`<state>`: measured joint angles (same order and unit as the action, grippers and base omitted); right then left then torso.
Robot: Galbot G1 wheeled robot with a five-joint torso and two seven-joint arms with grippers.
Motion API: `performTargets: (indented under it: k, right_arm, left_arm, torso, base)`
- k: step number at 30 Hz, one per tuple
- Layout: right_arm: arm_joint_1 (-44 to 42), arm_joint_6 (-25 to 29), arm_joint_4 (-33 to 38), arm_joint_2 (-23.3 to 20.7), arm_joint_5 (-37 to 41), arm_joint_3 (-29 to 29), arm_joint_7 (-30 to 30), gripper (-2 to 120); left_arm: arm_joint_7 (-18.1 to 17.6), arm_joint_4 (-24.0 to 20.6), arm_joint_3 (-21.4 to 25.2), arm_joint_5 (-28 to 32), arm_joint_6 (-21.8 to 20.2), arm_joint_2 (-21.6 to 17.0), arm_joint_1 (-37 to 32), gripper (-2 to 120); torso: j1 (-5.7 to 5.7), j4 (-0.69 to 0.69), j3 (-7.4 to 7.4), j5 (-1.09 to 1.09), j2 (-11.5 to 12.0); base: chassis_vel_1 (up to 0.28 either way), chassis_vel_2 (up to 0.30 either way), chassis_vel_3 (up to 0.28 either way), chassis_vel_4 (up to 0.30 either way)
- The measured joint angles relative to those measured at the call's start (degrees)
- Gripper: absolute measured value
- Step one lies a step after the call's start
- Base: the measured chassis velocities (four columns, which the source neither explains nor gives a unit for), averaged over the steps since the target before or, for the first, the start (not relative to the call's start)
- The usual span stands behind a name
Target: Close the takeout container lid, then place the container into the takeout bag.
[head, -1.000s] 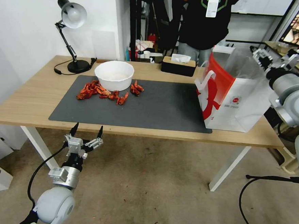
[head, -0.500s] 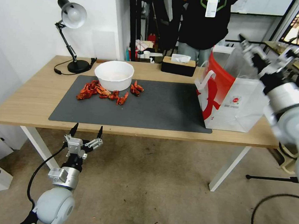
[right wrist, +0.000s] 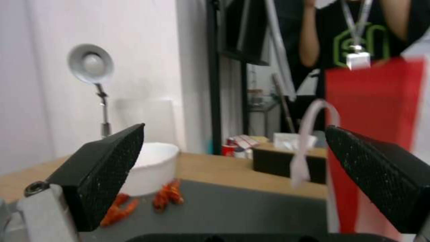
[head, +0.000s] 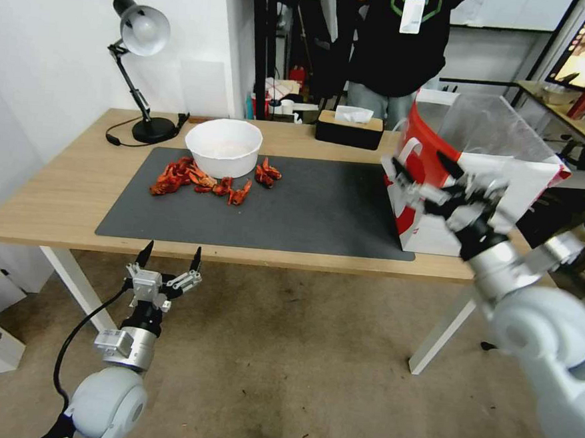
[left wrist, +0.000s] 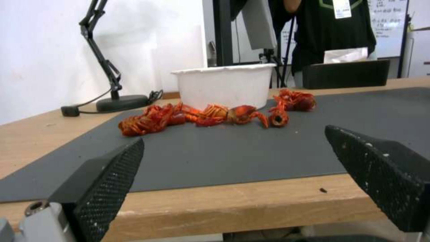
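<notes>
The takeout bag (head: 509, 177), white with a red side panel and a clear liner, stands open on the right end of the table; the right wrist view shows its red panel (right wrist: 372, 134) and a white handle. My right gripper (head: 424, 169) hovers open in front of the bag's red side, near the mat's right edge, with nothing between its fingers (right wrist: 233, 174). My left gripper (head: 172, 254) is open and holds nothing, just in front of the table's front edge at the left (left wrist: 233, 181). The takeout container and its lid are out of view.
A dark mat (head: 293, 212) covers the table's middle. A round white bowl (head: 223, 146) with red crayfish (head: 202, 179) beside it sits at the back left. A desk lamp (head: 142, 35) and a tissue box (head: 350, 126) stand along the far edge.
My right arm has swung from the far right, over the bag, down to the bag's red side, gripper open throughout. The left arm has stayed still.
</notes>
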<state>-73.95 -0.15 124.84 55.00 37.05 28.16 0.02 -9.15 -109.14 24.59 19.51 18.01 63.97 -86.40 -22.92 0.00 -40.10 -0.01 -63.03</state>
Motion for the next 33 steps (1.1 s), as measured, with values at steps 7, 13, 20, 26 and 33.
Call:
performTargets:
  k: [7,13,20,26,33]
  right_arm:
    - [-7.32,5.9,-1.16,3.59,-8.95,-1.77,4.86,100]
    - [-10.7,8.98,-2.82,4.76,-12.16,-2.32,6.64,100]
    - [-14.84,13.37,-6.0,7.88,-17.19,-5.51,10.3,100]
    - [-15.69,15.8,-9.03,9.83,-19.7,-6.65,11.63,100]
    - [-15.52,15.86,-9.57,10.1,-19.9,-6.81,12.5,100]
  left_arm:
    - [0.01,0.02,0.02,0.06,-0.2,0.06,-0.02,100]
    - [0.01,0.12,-0.1,0.06,-0.22,0.32,0.05,100]
    - [0.0,0.16,-0.15,0.03,-0.23,0.45,-0.14,100]
    - [-0.01,0.17,-0.18,0.02,-0.25,0.45,-0.4,100]
    - [-0.05,0.35,-0.35,0.03,-0.37,0.38,-0.4,100]
  torso:
    - [0.0,0.0,0.0,0.0,0.0]
    - [0.0,-0.01,0.0,0.01,0.0]
    - [0.0,-0.01,0.0,0.01,0.0]
    - [0.01,0.0,0.0,0.01,0.01]
    - [0.0,0.0,0.0,0.01,0.01]
  base:
    - [0.0,0.0,0.0,0.0]
    - [0.0,0.0,0.0,0.0]
    - [0.0,0.0,0.0,0.0]
    - [0.0,0.0,0.0,0.0]
    - [0.0,0.0,0.0,0.0]
